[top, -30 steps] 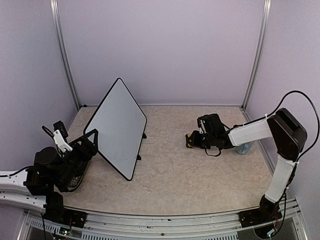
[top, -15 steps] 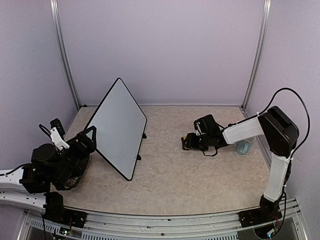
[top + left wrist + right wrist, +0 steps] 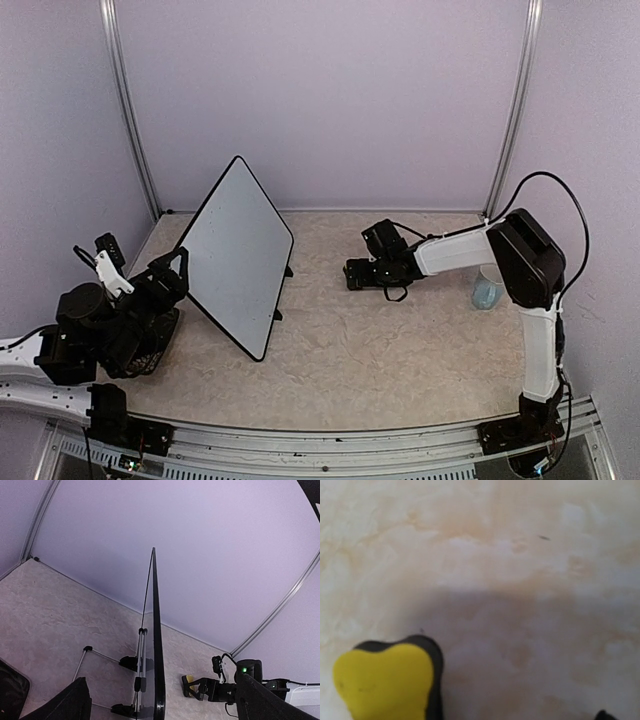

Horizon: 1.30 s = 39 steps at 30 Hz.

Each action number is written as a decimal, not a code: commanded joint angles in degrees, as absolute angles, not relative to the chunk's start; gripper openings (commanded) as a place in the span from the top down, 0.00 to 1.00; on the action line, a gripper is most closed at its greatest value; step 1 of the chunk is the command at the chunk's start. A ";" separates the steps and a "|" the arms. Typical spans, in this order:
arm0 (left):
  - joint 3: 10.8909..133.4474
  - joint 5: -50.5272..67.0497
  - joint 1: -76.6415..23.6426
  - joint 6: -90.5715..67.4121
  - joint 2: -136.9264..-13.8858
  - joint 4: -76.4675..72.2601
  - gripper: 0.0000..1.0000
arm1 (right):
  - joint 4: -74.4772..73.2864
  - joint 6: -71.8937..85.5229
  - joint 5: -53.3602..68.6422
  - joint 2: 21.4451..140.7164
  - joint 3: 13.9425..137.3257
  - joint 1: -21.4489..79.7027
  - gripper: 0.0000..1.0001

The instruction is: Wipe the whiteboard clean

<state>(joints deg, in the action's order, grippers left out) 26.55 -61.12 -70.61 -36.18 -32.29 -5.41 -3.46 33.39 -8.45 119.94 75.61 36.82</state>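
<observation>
The whiteboard (image 3: pixel 240 250) stands tilted on its feet at the table's left, and its face is blank. In the left wrist view I see its black edge (image 3: pixel 156 630) end on. My left gripper (image 3: pixel 172 272) is open beside the board's near-left edge; its fingers (image 3: pixel 67 705) stand wide apart and clear of the frame. My right gripper (image 3: pixel 352 274) is open, low over the table's middle. A yellow eraser (image 3: pixel 382 682) with a black back lies on the table by its left jaw, also seen as the eraser (image 3: pixel 188 679) from the left wrist.
A clear blue cup (image 3: pixel 487 290) stands at the right, behind the right arm's elbow. The board's wire stand and black feet (image 3: pixel 131 662) stick out on its back side. Walls and metal posts close in the table at the back and sides.
The right arm has swept left across the table toward the board, and its jaws have opened off the eraser. The left gripper has opened wider and shifted slightly left.
</observation>
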 commanded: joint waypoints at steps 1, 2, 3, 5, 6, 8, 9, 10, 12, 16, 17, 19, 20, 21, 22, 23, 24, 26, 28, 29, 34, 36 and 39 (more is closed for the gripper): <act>28.50 -62.04 -71.33 -35.90 -30.79 -4.55 0.02 | -17.45 30.18 -16.43 126.60 78.51 39.69 0.00; 28.55 -62.05 -71.42 -35.80 -30.72 -4.49 0.02 | -17.79 29.84 -17.45 126.91 78.64 39.99 0.00; 28.51 -61.98 -71.44 -35.77 -30.67 -4.44 0.02 | -18.25 29.59 -18.66 127.11 78.70 40.18 0.00; 28.57 -61.98 -71.45 -35.77 -30.38 -4.32 0.02 | -19.81 28.37 -21.86 127.80 79.61 40.72 0.00; 28.57 -61.96 -71.49 -35.76 -30.24 -4.35 0.02 | -21.00 27.64 -23.21 128.49 80.36 40.97 0.00; 28.61 -62.05 -71.53 -35.65 -29.91 -4.22 0.02 | -22.89 26.61 -24.98 129.76 81.85 41.51 0.00; 28.57 -62.14 -71.52 -35.52 -29.67 -4.30 0.02 | -23.16 26.63 -25.51 130.01 82.13 41.75 0.00; 28.58 -62.26 -71.59 -35.48 -29.53 -4.31 0.02 | -23.10 24.85 -25.51 129.88 82.17 41.95 0.00; 28.69 -62.39 -71.60 -35.30 -29.25 -4.23 0.02 | -22.36 23.73 -24.57 128.48 81.83 42.32 0.00; 29.02 -62.29 -71.69 -34.79 -28.88 -4.11 0.01 | -17.50 19.66 -19.68 121.78 79.37 42.53 0.00; 29.38 -62.31 -71.76 -34.75 -28.91 -3.82 0.01 | -16.36 17.74 -18.03 120.38 79.21 42.52 0.00; 30.05 -62.40 -71.77 -34.75 -29.10 -2.84 0.01 | -14.74 12.60 -14.99 118.19 79.71 42.54 0.00; 30.42 -62.48 -71.80 -34.66 -29.17 -2.54 0.01 | -14.36 10.23 -13.41 117.64 80.28 42.54 0.00; 30.73 -62.63 -71.73 -34.60 -29.24 -2.22 0.01 | -14.24 8.16 -11.88 117.38 80.97 42.50 0.00; 31.02 -62.82 -71.80 -34.63 -29.26 -2.00 0.01 | -14.26 5.79 -10.22 117.45 81.87 42.53 0.01; 31.34 -62.96 -71.74 -34.63 -29.14 -1.76 0.01 | -14.31 3.52 -8.32 117.73 82.88 42.54 0.02; 31.66 -63.20 -71.84 -34.76 -29.10 -1.41 0.01 | -14.62 1.63 -6.68 118.08 83.91 42.50 0.03; 32.42 -63.85 -71.93 -35.33 -29.08 -0.19 0.01 | -13.89 -1.83 -4.37 118.46 85.19 42.54 0.05; 33.37 -64.69 -72.04 -36.26 -29.14 1.48 0.01 | -11.93 -5.17 -0.01 118.55 85.79 42.48 0.07; 34.07 -65.27 -72.07 -36.77 -29.25 2.46 0.01 | -10.99 -6.64 1.75 118.67 86.10 42.45 0.08; 36.03 -67.56 -72.55 -38.39 -29.16 6.49 0.01 | -8.48 -13.54 11.64 121.09 90.51 42.06 0.10; 36.44 -68.00 -72.71 -38.66 -28.89 7.37 0.01 | -7.74 -14.91 14.87 122.75 92.72 41.57 0.12; 36.86 -68.43 -73.02 -38.92 -28.36 8.47 0.01 | -8.09 -16.48 19.56 126.07 96.85 40.84 0.14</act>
<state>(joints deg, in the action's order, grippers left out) 35.11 -66.52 -71.31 -38.02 -30.55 4.86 -10.15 -11.35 10.11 121.51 92.14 41.58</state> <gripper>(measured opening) 0.988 0.871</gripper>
